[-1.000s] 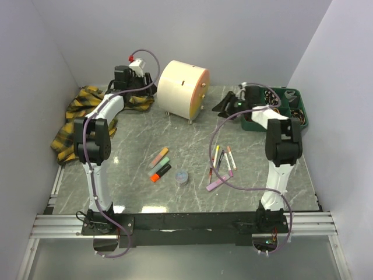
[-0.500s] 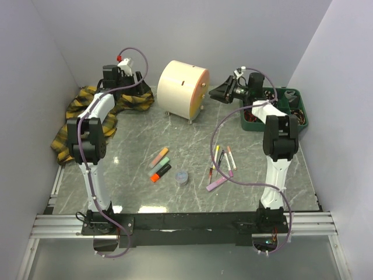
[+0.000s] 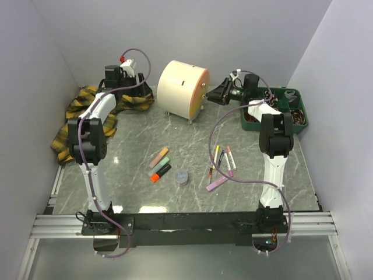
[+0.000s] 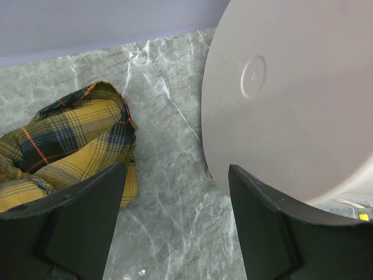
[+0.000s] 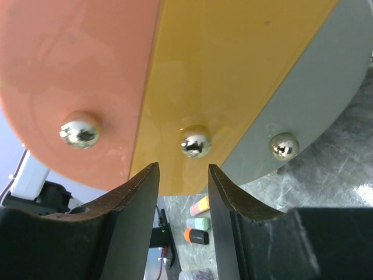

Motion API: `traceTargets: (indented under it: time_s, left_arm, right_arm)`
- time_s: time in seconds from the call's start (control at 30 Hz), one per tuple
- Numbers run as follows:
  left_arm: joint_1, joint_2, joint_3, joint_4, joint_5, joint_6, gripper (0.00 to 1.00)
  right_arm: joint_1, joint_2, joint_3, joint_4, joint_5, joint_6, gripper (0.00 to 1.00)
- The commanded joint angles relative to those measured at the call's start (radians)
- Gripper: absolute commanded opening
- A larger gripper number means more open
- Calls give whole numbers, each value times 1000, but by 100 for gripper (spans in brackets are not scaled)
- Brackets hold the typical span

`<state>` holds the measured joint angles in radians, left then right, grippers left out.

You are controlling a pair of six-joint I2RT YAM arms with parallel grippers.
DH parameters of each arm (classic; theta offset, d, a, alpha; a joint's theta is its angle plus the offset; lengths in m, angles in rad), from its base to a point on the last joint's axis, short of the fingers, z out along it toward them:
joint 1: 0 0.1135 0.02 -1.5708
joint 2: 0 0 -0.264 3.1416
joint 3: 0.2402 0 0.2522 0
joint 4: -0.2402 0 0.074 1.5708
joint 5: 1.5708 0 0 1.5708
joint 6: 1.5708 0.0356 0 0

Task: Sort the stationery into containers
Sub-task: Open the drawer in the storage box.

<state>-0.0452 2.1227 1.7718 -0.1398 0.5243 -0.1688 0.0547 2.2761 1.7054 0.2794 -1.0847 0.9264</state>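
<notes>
Near the tabletop's far edge: cream cabinet point(image 3: 182, 88), rigid, glossy, drawer fronts slick. Best taken by the small round middle knob point(image 5: 195, 142), hard and easy to slip off. Right gripper point(image 5: 182, 178) parted, empty, lined up just before it. Left gripper point(image 4: 175, 219) spread wide, empty, behind the cabinet.

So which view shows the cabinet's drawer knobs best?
The right wrist view: three shiny knobs sit on the cabinet face, the middle one just above the right tool. The top view shows them tiny; the left wrist view shows only its cream back.
</notes>
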Motion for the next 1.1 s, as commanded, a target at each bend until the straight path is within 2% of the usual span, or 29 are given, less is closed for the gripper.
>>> traceTargets:
  time_s: [0.0,0.33,0.77,1.07]
  left_arm:
    - [1,-61,21,14,-4,22,77]
    - [-1,-61,14,11,-12,29,77]
    - [-1,-58,14,12,-24,31,78]
    - [-1,-58,8,8,-35,43,78]
  right_arm:
    - [20,16,66,-20,11,-15,47]
    - [20,63,155,-88,28,-49,47]
    - [33,88,168,-97,42,-60,47]
    - [42,100,175,-78,42,-52,42]
